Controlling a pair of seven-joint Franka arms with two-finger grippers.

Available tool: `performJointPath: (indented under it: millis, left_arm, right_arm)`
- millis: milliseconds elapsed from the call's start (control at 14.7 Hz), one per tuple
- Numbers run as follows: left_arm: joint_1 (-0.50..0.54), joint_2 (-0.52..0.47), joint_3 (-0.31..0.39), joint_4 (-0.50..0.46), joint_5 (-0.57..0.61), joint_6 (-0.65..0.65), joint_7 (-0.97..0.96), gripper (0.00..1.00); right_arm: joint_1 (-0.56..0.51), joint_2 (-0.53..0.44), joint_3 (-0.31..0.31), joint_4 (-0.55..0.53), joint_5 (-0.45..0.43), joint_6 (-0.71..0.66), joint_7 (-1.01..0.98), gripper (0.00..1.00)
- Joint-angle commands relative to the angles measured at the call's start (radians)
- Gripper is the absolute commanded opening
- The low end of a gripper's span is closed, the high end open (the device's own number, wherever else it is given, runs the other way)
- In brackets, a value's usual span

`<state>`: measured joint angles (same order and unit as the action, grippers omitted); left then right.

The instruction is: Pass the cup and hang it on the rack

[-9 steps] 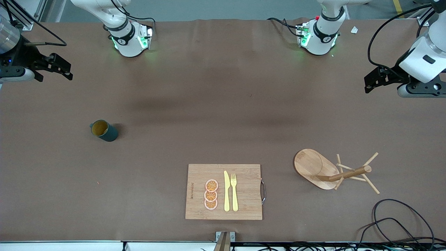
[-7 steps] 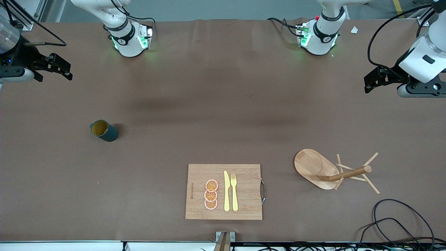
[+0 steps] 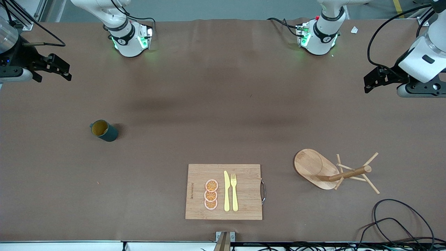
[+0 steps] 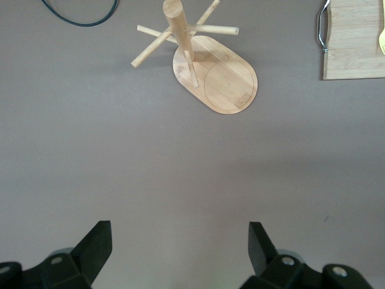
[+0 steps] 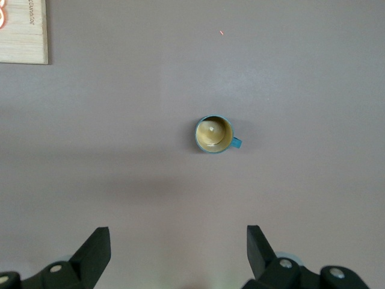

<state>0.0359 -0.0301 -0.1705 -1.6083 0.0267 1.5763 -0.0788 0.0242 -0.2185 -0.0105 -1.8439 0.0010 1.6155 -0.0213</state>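
Cup [image 3: 104,130] upright, well apart from rack [image 3: 315,168].

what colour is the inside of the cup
Yellowish-tan inside the dark teal cup; clearest in the right wrist view.

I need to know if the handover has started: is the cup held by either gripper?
No, the cup stands alone on the table, with the right gripper and left gripper both open and well away from it.
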Motion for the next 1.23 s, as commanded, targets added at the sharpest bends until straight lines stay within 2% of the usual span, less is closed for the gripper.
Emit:
performJointPath:
  millis: [0,205,682,1023,1159]
  left_arm:
    - [-0.004,0.013,-0.001,0.024,0.002,-0.019,-0.003,1.0]
    - [-0.005,0.018,-0.001,0.025,0.002,-0.019,-0.004,1.0]
    - [0.001,0.021,-0.001,0.025,0.002,-0.018,-0.004,1.0]
    - [-0.001,0.022,-0.001,0.025,0.002,-0.018,-0.003,1.0]
    - [-0.002,0.022,-0.001,0.025,0.002,-0.018,-0.003,1.0]
  right_arm:
    - [-0.004,-0.019,0.003,-0.018,-0.01,0.0,0.047,1.0]
    - [-0.01,-0.019,0.001,-0.038,-0.01,0.027,0.046,1.0]
    - [-0.027,-0.024,-0.008,-0.202,-0.009,0.24,0.047,1.0]
    - [-0.024,-0.001,-0.006,-0.414,-0.007,0.57,0.055,1.0]
    - [-0.021,0.019,-0.006,-0.425,-0.007,0.584,0.057,1.0]
